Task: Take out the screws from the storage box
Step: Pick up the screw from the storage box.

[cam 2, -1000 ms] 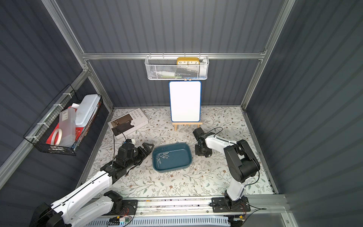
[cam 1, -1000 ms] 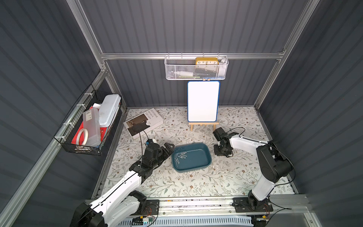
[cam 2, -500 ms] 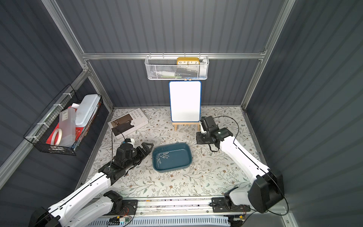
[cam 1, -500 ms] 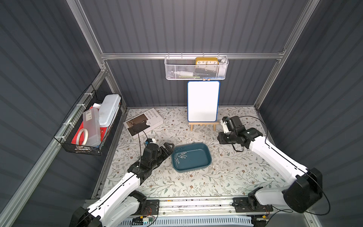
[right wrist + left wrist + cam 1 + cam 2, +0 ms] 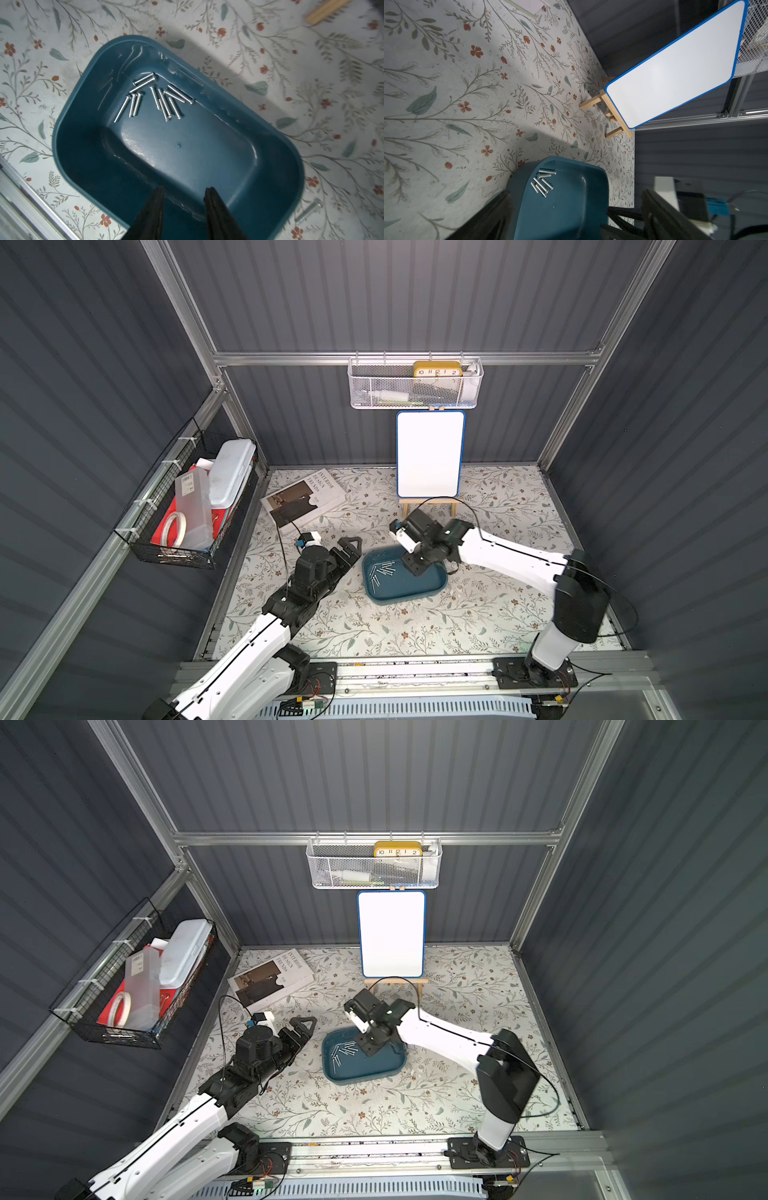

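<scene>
The storage box (image 5: 409, 593) (image 5: 365, 1071), a shallow teal tray, lies mid-mat. Several silver screws (image 5: 383, 570) (image 5: 343, 1050) (image 5: 158, 97) lie clustered at its left end. My right gripper (image 5: 417, 569) (image 5: 371, 1048) (image 5: 185, 190) points down over the box's middle, to the right of the screws. Its jaws are open a little, with nothing between them. My left gripper (image 5: 351, 545) (image 5: 305, 1025) (image 5: 576, 192) rests wide open just left of the box, holding nothing; its view shows the box (image 5: 571, 209) and some screws (image 5: 543, 182). One blurred screw (image 5: 307, 212) lies on the mat outside the box.
A whiteboard on a wooden easel (image 5: 430, 454) stands behind the box. A book (image 5: 303, 497) lies at the back left. A black wire basket (image 5: 187, 506) hangs on the left wall. A white mesh basket (image 5: 415, 385) with a yellow clock hangs on the back wall.
My right arm has swung from the right of the box, past the easel, to above the box's middle. The left arm has barely moved and stays open.
</scene>
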Robot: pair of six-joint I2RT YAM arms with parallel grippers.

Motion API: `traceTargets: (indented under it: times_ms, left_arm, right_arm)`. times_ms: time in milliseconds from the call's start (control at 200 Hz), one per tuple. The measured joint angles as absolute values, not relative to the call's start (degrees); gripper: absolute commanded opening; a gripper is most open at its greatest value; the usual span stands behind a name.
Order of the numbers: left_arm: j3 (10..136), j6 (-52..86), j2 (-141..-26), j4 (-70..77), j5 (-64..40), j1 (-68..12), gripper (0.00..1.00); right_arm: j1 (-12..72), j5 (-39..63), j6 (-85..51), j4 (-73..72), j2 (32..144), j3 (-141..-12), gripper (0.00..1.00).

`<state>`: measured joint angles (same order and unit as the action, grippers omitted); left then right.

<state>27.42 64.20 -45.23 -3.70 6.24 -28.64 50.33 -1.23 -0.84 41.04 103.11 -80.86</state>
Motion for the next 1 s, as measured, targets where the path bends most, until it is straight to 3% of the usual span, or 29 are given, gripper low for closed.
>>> traceTargets:
  times_ms: [205, 996]
  left_arm:
    - [26.1, 65.6, -44.7, -5.0, 6.7, -28.6, 0.99]
    - [24.7, 66.7, -45.7, -5.3, 6.6, -28.6, 1.00]
  right_arm:
    - [53.0, -5.5, 0.1, 44.1, 113.5, -86.8, 0.33]
    - [53.3, -7.2, 1.4, 41.9, 120.8, -91.5, 0.31]
